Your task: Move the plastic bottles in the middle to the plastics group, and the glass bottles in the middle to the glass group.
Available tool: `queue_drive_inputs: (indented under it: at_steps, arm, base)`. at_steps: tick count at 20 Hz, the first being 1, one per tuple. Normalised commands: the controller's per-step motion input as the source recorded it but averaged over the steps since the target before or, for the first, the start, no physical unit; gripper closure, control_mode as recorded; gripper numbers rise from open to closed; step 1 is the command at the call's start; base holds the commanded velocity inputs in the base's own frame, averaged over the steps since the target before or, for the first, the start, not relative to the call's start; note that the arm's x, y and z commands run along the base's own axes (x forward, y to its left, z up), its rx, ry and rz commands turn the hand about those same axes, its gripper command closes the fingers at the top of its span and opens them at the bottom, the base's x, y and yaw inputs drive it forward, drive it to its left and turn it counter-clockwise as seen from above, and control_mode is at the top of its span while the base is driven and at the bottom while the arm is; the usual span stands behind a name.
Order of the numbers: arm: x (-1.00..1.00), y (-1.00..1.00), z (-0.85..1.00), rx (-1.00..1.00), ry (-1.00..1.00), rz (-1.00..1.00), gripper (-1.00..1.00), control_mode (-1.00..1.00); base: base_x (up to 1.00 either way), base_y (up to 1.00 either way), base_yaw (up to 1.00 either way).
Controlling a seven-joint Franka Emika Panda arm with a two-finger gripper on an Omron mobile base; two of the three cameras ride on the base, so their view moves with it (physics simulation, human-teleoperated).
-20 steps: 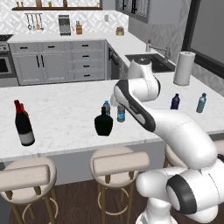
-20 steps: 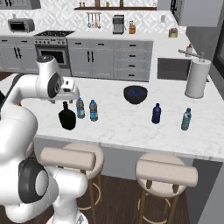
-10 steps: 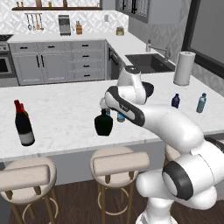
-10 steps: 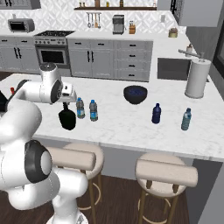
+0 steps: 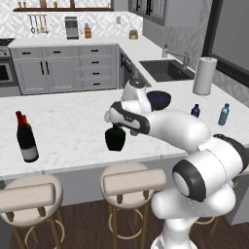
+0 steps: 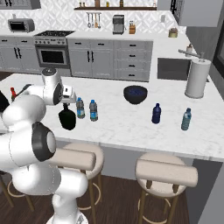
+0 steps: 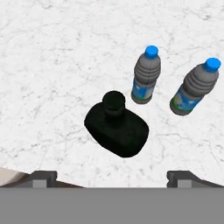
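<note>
The counter [image 5: 73, 126] looks like polished white marble with thin grey veins. The squat black bottle [image 7: 117, 127] appears as dark glass, rather matt from above. The two water bottles [image 7: 146, 75] look like ribbed clear plastic with paper-like blue labels. The stools [image 5: 131, 181] have soft padded beige seats on wooden legs.

A squat black bottle [image 7: 117, 126] stands upright on the marble counter; two clear water bottles [image 7: 146, 75] [image 7: 194, 87] with blue labels stand just right of it. Teal [image 6: 186, 119] and dark-blue [image 6: 156, 113] bottles stand far right; red-topped wine bottles [image 5: 25, 137] far left.
</note>
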Motion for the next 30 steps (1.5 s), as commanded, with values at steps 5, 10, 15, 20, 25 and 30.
queue_drive_inputs:
  at_steps: [5, 10, 15, 20, 25, 30]
  arm:
    - [0.37, 0.05, -0.17, 0.00, 0.00, 0.00, -1.00, -1.00]
    - [0.29, 0.00, -0.28, -0.01, 0.00, 0.00, -1.00, -1.00]
    - [0.26, 0.05, -0.20, -0.02, 0.00, 0.00, -1.00, -1.00]
    - [0.25, 0.15, -0.10, 0.00, 0.00, 0.00, -1.00, -1.00]
    - [0.19, 0.14, -0.11, 0.00, 0.00, 0.00, -1.00, -1.00]
    - [0.17, 0.02, -0.20, 0.00, 0.00, 0.01, -1.00, -1.00]
  base:
    - [0.00, 0.00, 0.00]
    - [0.00, 0.00, 0.00]
    - [0.00, 0.00, 0.00]
    - [0.00, 0.00, 0.00]
    - [0.00, 0.00, 0.00]
    - [0.00, 0.00, 0.00]
